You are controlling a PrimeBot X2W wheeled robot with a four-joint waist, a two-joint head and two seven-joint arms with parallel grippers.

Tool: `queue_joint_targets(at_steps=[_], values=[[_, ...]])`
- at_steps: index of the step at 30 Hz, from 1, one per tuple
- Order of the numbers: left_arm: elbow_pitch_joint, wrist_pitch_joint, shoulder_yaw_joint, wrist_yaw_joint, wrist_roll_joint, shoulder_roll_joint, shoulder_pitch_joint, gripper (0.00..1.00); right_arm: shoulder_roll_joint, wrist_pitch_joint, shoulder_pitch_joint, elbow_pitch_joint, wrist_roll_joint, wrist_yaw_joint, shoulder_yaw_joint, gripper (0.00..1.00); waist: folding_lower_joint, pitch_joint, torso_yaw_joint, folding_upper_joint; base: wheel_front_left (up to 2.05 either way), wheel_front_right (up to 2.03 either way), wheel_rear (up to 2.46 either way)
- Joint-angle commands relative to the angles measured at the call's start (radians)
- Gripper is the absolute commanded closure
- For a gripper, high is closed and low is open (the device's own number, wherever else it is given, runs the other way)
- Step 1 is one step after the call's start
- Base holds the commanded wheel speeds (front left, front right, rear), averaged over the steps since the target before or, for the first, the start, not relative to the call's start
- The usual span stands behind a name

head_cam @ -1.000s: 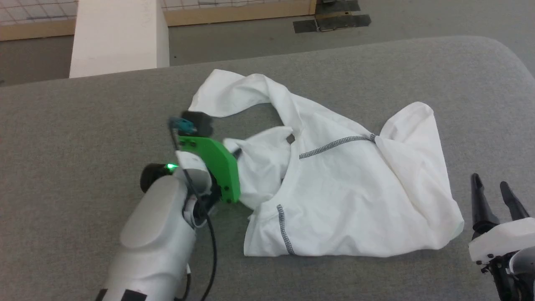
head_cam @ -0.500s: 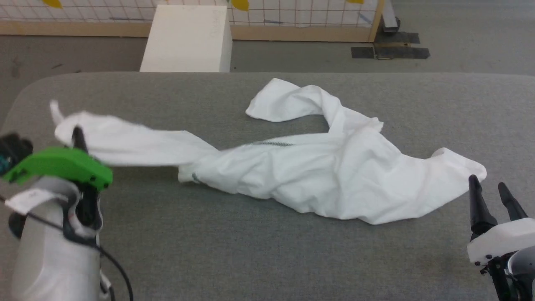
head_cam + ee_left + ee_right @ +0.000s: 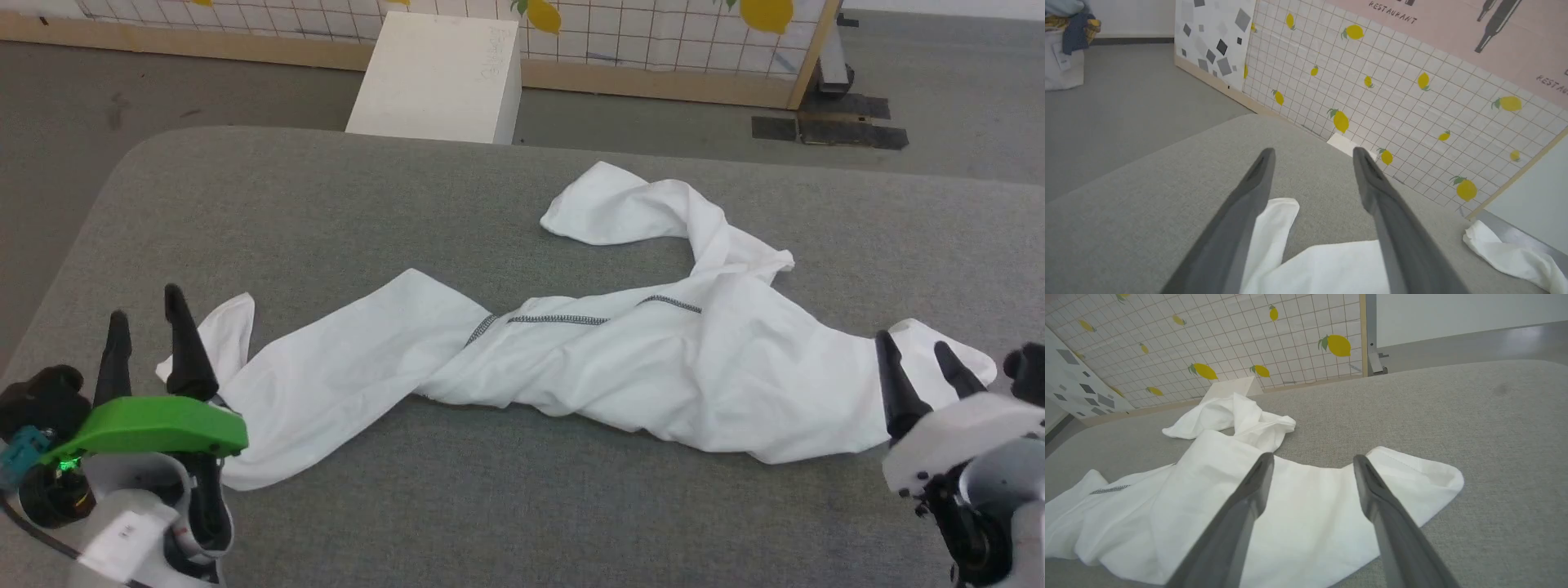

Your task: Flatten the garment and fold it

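Observation:
The white garment [image 3: 620,359] lies stretched out and twisted across the grey table, with dark overlock stitching [image 3: 563,318] showing near its middle. One end reaches the lower left, another loops toward the back. My left gripper [image 3: 147,306] stands open above the garment's left end [image 3: 1274,228], holding nothing. At the lower right my right gripper [image 3: 914,347] is open too, its fingers just over the garment's right corner [image 3: 1412,473], empty.
The grey padded table [image 3: 326,204] has rounded corners; its left edge runs close to my left arm. A white box [image 3: 441,77] stands on the floor behind the table, before a lemon-patterned grid wall [image 3: 669,33]. Black tape patches [image 3: 849,126] mark the floor.
The left gripper has let go of the garment's left end, which now lies flat on the table, and it stands open. The head camera has shifted too.

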Motion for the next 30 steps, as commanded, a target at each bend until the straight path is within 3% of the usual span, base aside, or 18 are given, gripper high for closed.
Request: queue_joint_targets(at_steps=[1,5,10,19,25,30], values=[[-0.018,-0.055,-0.028,-0.016,0.054,0.004,0.025,0.0,0.0,0.031,-0.049,0.016,-0.018,-0.002,0.012,0.0,0.0,0.001,-0.005,0.0,0.0,0.0,0.0],[-0.06,-0.102,-0.09,-0.018,0.199,-0.001,0.065,0.0,0.0,0.126,-0.169,0.084,-0.087,-0.002,0.056,0.0,0.0,0.016,-0.012,0.0,0.0,0.0,0.0],[-0.133,-0.105,-0.116,-0.036,0.301,-0.045,0.076,0.0,0.0,0.229,-0.333,0.18,-0.181,-0.002,0.104,0.0,0.0,0.064,0.013,0.0,0.0,0.0,0.0],[-0.157,-0.106,-0.147,-0.096,0.347,-0.125,0.036,0.0,-0.046,0.368,-0.608,0.416,-0.335,-0.002,0.199,0.0,0.0,0.213,0.125,0.0,0.0,0.0,0.0],[-0.162,-0.106,-0.172,-0.11,0.359,-0.141,-0.003,0.0,-0.076,0.398,-0.719,0.537,-0.399,-0.002,0.225,0.0,0.0,0.295,0.199,0.0,0.0,0.0,0.0],[-0.155,-0.106,-0.187,-0.108,0.363,-0.144,-0.021,0.0,-0.082,0.431,-0.735,0.642,-0.421,-0.002,0.244,0.0,0.0,0.32,0.22,0.0,0.0,0.0,0.0]])
